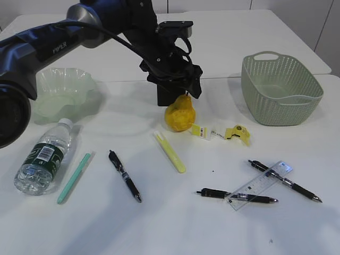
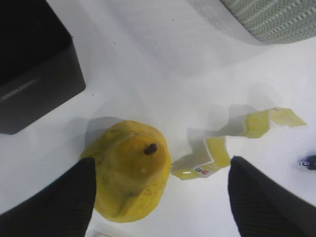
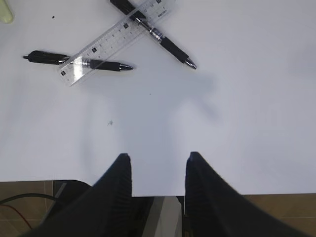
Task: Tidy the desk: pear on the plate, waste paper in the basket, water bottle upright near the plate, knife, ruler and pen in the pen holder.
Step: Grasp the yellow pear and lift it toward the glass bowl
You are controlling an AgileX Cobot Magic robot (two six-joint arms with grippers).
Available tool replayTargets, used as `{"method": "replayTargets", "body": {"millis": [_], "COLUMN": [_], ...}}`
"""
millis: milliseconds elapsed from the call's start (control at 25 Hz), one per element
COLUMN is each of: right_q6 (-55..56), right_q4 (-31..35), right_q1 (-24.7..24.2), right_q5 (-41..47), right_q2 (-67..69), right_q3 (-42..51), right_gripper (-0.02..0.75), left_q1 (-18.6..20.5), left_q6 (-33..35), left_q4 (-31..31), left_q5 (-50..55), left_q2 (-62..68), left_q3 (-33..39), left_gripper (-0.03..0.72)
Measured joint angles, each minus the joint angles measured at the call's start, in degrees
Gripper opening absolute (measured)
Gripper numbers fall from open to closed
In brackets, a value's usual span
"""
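Observation:
The yellow pear (image 1: 179, 117) stands on the desk (image 1: 170, 228) in front of the black pen holder (image 1: 163, 97). My left gripper (image 1: 183, 90) hangs open just above it. In the left wrist view the pear (image 2: 131, 175) lies below the fingers, nearer the left one, and the wide open left gripper (image 2: 160, 197) holds nothing. The yellow and white waste paper (image 1: 220, 133) lies to the pear's right. The water bottle (image 1: 45, 156) lies on its side near the plate (image 1: 64, 93). The ruler (image 1: 260, 185) lies across two pens. My right gripper (image 3: 158, 158) is open and empty over the desk's near edge.
The basket (image 1: 281, 87) stands at the back right. A yellow-green knife (image 1: 170, 151), a black pen (image 1: 125, 175) and a teal pen (image 1: 74, 177) lie in the middle and left. Two more black pens (image 1: 236, 195) (image 1: 284, 180) lie under the ruler.

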Motion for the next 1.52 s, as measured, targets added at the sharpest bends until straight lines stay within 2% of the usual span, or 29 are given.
{"method": "replayTargets", "body": {"millis": [1040,1520], "right_q6": [-0.11,-0.11], "right_q4": [0.00,0.00], "right_q1": [0.00,0.00], "right_q5": [-0.02,-0.02], "right_q2": [0.00,0.00], "right_q3": [0.00,0.00], "right_gripper": [0.303,0.303], "left_q1": [0.00,0.32], "left_q6": [0.75,0.75], "left_q4": [1.17,1.27], "left_q5": [-2.23,-2.12], "left_q2": [3.18,3.63], "left_q3": [-0.13,-0.13], "left_gripper": [0.592,0.557]}}
